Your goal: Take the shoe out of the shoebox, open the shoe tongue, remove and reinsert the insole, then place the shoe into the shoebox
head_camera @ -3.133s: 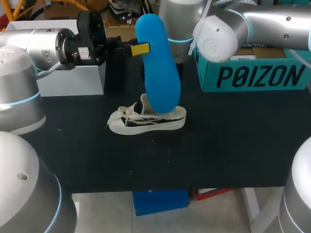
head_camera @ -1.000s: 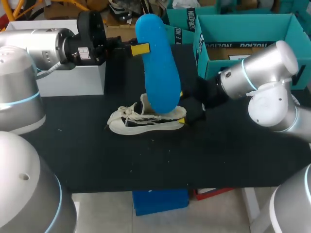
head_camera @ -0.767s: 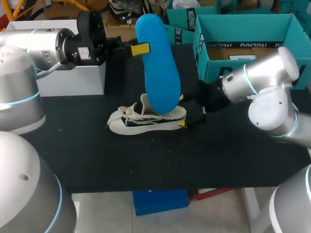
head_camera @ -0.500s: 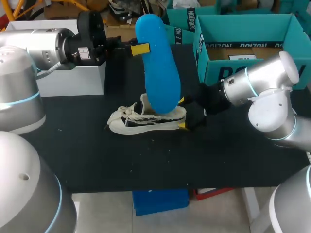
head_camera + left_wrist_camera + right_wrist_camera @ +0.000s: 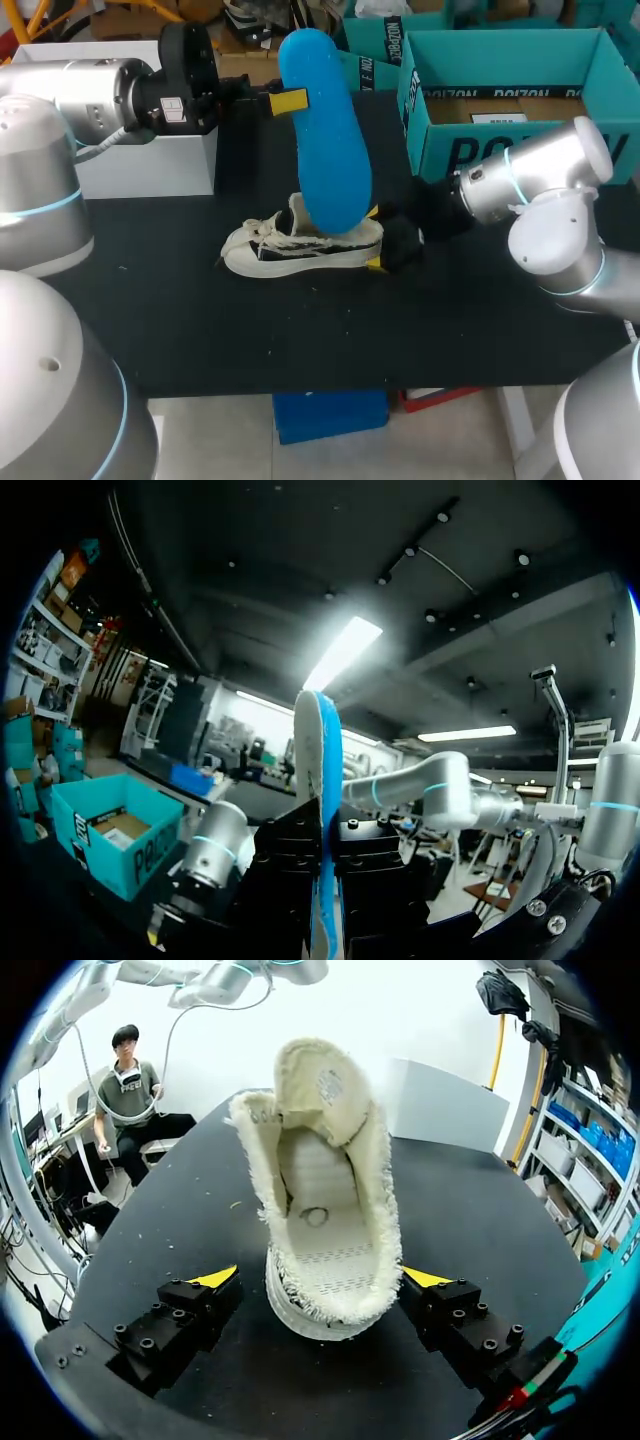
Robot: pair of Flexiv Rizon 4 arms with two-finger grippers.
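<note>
Stage of the insole task, every position given relative to the shoe. The black table point(image 5: 480, 330) carries the shoe, which stands upright on its sole near the middle, toe toward our left arm and heel toward our right. The teal shoebox point(image 5: 470, 150) stands open behind the shoe on our right arm's side, well apart from it, with no shoe in it. The blue insole point(image 5: 325, 130) hangs nearly upright above the shoe, its lower end over the shoe's opening; we cannot tell whether it touches. The shoe point(image 5: 290, 250) shows a raised tongue and a bare white footbed in the right wrist view. Our left gripper point(image 5: 278, 100), above and behind the shoe, is clamped on the insole's upper end. Our right gripper point(image 5: 320, 1278) straddles the heel with fingers wide, a gap showing on at least one side. We judge removal from the box, opening of the tongue and extraction of the insole complete; reinsertion of the insole and return of the shoe to the shoebox remain
</note>
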